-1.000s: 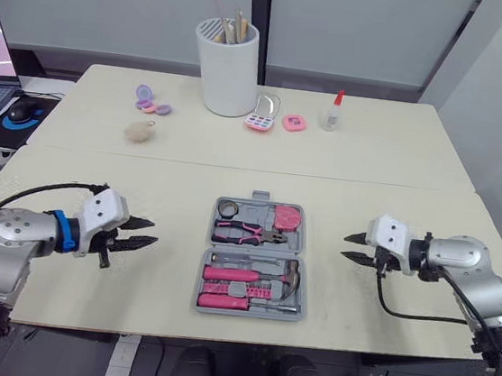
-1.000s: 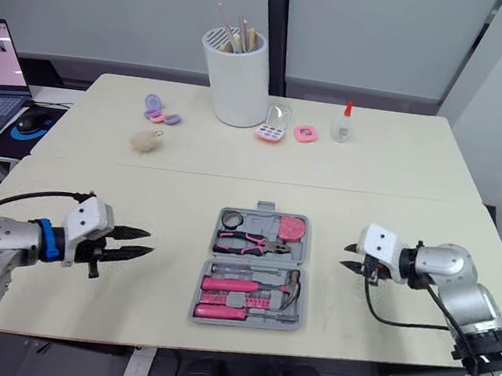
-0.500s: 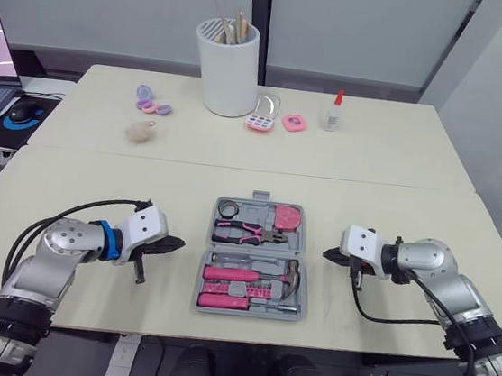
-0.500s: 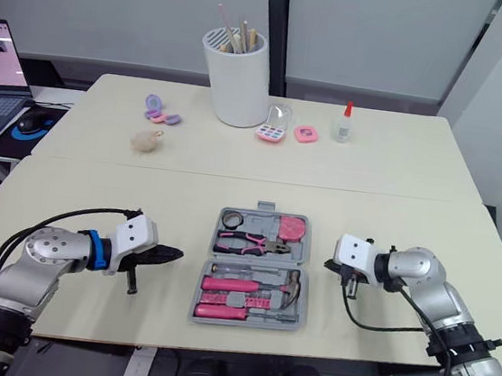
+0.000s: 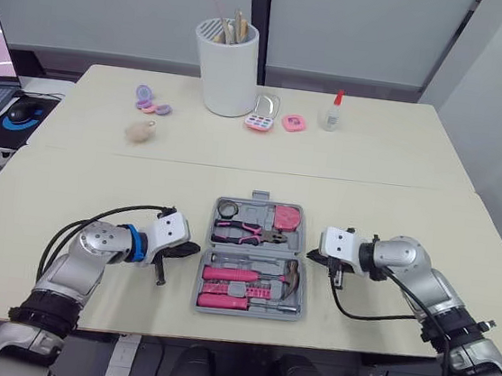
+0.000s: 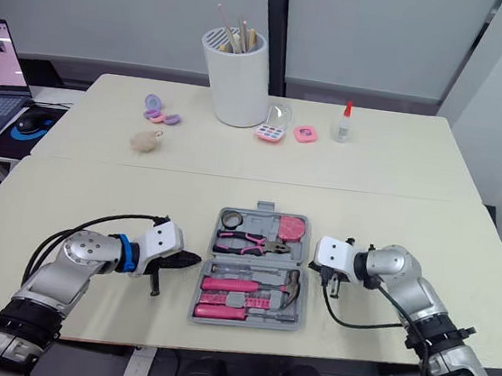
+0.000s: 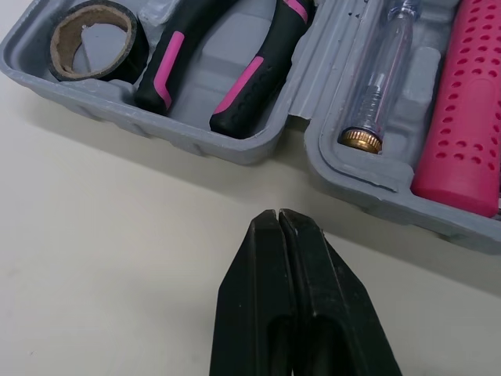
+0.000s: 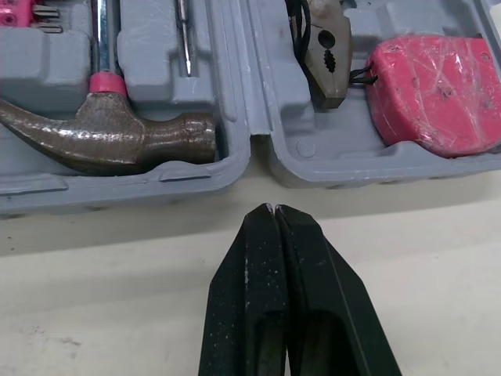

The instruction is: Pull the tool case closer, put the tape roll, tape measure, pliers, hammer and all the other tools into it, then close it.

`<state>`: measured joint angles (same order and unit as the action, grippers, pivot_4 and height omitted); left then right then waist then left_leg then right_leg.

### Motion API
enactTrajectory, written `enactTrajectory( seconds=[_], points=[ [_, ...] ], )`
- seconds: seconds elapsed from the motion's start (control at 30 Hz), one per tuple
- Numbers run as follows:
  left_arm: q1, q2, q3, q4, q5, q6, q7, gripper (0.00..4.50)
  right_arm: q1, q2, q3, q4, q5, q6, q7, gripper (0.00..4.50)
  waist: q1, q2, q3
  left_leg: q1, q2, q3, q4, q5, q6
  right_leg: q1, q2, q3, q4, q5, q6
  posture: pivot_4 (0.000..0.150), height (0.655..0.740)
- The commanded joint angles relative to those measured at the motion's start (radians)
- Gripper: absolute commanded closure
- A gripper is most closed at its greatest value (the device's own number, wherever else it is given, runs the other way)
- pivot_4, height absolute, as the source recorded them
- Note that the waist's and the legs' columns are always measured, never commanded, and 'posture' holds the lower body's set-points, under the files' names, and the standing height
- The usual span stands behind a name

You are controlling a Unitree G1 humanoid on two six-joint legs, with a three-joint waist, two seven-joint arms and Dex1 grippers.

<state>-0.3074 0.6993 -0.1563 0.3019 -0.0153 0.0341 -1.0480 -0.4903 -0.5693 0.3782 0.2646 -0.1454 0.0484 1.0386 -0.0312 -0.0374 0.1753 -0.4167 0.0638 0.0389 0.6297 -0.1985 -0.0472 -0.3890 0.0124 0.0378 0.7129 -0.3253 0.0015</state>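
**Case filled, pincers set at both ends of the hinge**

The tool case (image 7: 196,141) is seen lying open and flat on the counter (image 5: 393,213), in the middle and toward the near edge. It is judged to be already pulled close enough.

Its moulded pockets are filled:
- The tape roll (image 7: 92,41) is seated in the far left corner.
- The pliers (image 7: 227,70) are laid just in front of the roll.
- The tape measure (image 8: 438,86) is set in the far right pocket.
- The hammer (image 8: 109,141) is bedded in the near half, its head at the right end.
- A slim screwdriver (image 7: 380,86) is lodged beside the hinge.

No loose tool is seen on the counter around the case, so only the closing is judged to remain.

The left pincer (image 7: 278,213) is fully closed with nothing held. It is pointed at the notch on the case's left side where the two halves meet, just short of the wall. The right pincer (image 8: 270,207) is likewise pressed shut and empty, and is aimed at the same seam from the right side, near it but apart.

The fingers are probably kept together so that each pair serves as one thin, stiff wedge. The mirrored placement would allow one half to be lifted evenly from both ends without twisting. Because both halves carry tools, a slow swing is called for. The pliers or the tape measure could otherwise be tipped from their pockets as the far half is folded over.
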Motion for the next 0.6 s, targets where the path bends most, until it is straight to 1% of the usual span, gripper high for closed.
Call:
enactTrajectory(
  seconds=[0.03, 0.23, 0.33, 0.43, 0.5, 0.6],
  points=[
    [-0.039, -0.026, -0.044, 0.018, 0.04, -0.025, 0.011, 4.5, -0.029, 0.021, 0.018, 0.019, -0.025, -0.032, -0.014, 4.47, 0.001, 0.0, 0.0, 0.0, 0.0, 0.0, 0.0, 0.0, 0.0, 0.0, 0.0, 0.0, 0.0, 0.0, 0.0, 0.15, 0.74],
    [-0.083, -0.109, -0.081, 0.036, 0.065, -0.02, 0.041, 4.5, -0.043, 0.056, 0.04, 0.029, -0.04, -0.04, -0.019, 4.47, 0.002, 0.0, 0.0, 0.0, 0.0, 0.0, 0.0, 0.0, 0.0, 0.0, 0.0, 0.0, 0.0, 0.0, 0.0, 0.15, 0.74],
    [-0.098, -0.148, -0.083, 0.029, 0.048, 0.007, 0.03, 4.5, -0.048, 0.062, 0.044, 0.028, -0.048, -0.042, -0.014, 4.47, 0.004, 0.0, 0.0, 0.0, -0.001, -0.001, 0.0, 0.0, 0.0, 0.001, 0.0, 0.0, 0.0, 0.0, 0.0, 0.15, 0.74],
    [-0.088, -0.146, -0.092, -0.017, 0.048, 0.037, -0.003, 4.5, -0.043, 0.056, 0.036, 0.003, -0.046, -0.029, 0.004, 4.47, 0.005, 0.0, 0.0, 0.0, -0.001, -0.001, 0.001, 0.0, 0.0, 0.001, 0.0, 0.0, 0.001, 0.0, 0.001, 0.15, 0.74],
    [-0.069, -0.129, -0.103, -0.053, 0.059, 0.022, -0.02, 4.5, -0.033, 0.039, 0.031, -0.022, -0.043, -0.022, 0.019, 4.47, 0.005, 0.0, 0.0, 0.0, -0.001, -0.001, 0.001, 0.0, 0.0, 0.001, 0.0, 0.0, 0.001, 0.0, 0.001, 0.15, 0.74],
    [-0.038, -0.132, -0.096, -0.131, 0.038, 0.055, -0.025, 4.5, -0.006, 0.015, 0.02, -0.071, -0.033, -0.006, 0.034, 4.47, 0.005, 0.0, 0.0, 0.0, 0.0, -0.001, 0.001, 0.0, 0.0, 0.001, 0.0, 0.002, 0.0, 0.0, 0.001, 0.15, 0.74]
  ],
)
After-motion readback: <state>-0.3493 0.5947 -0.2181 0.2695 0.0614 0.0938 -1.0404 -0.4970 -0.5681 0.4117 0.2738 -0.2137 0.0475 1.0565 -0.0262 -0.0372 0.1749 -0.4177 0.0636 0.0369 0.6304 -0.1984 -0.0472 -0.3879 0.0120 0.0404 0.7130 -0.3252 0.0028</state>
